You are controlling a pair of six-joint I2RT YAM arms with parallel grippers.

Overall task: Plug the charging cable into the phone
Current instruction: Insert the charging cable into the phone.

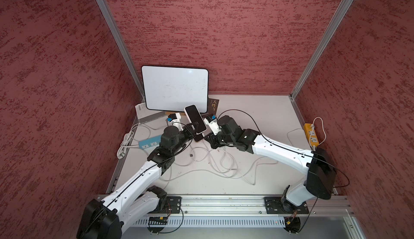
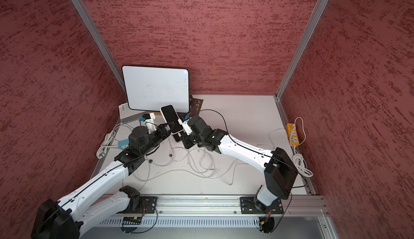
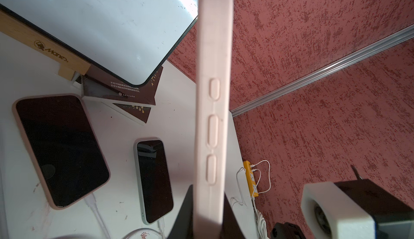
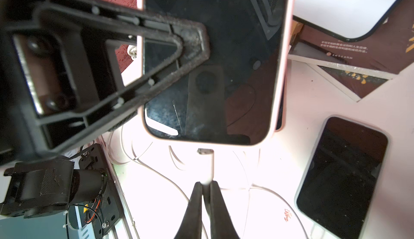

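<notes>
Jaws of left gripper (image 1: 194, 128) closed on pink-cased phone (image 1: 195, 119), held aloft mid-scene, toward far side. Jaws of right gripper (image 4: 206, 185) pinched on charging cable (image 4: 210, 168) plug; tip just short of phone's near end.

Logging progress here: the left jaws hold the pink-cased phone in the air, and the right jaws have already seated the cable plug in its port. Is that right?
Not seated yet. In the right wrist view the plug, pinched in the right jaws, sits just short of the bottom edge of the phone. The rest stands.
</notes>
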